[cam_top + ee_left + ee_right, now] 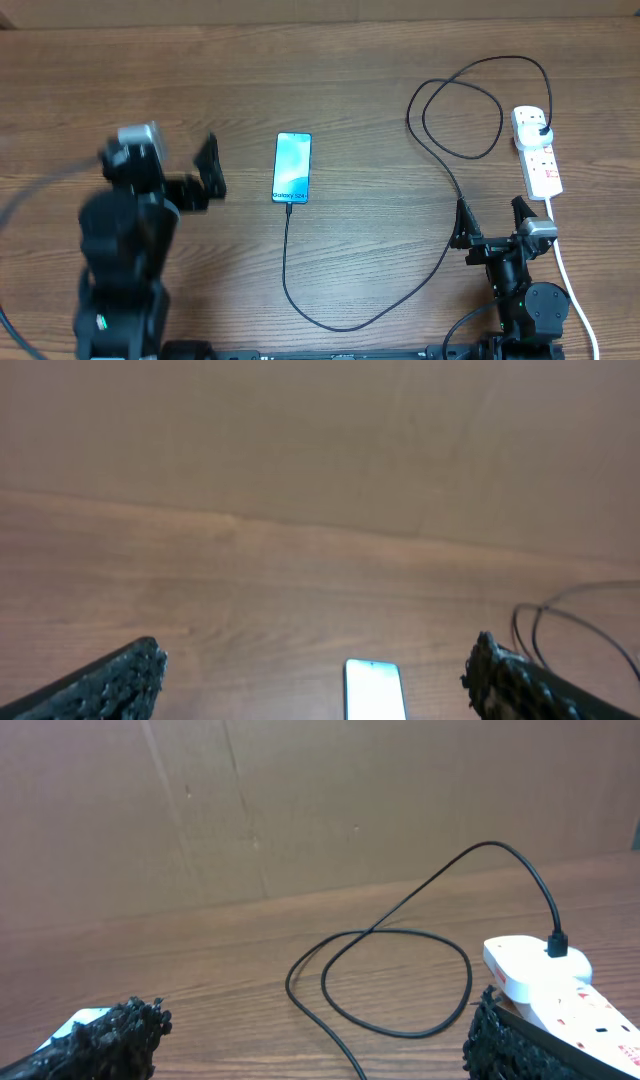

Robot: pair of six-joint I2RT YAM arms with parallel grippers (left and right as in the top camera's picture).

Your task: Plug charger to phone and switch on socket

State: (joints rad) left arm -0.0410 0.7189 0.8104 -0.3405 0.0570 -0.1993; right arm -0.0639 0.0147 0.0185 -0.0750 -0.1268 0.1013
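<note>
The phone point(292, 167) lies flat at mid-table with its blue-teal screen lit. The charger cable point(340, 325) runs from the phone's near edge, loops toward the front, climbs to the right and coils point(460, 110). Its black plug point(541, 130) sits in the far end of the white socket strip point(543, 165). My left gripper point(207, 172) is open and empty, left of the phone. In the left wrist view it point(315, 682) faces the phone point(375, 690). My right gripper point(491, 218) is open and empty, just short of the strip. Its wrist view point(315, 1040) shows the coil point(400, 982), strip point(530, 972) and plug point(557, 946).
The strip's thick white cord point(572, 285) runs toward the front edge beside my right arm. A brown cardboard wall point(320, 800) stands along the table's far side. The wooden tabletop point(380, 70) spreads around the phone.
</note>
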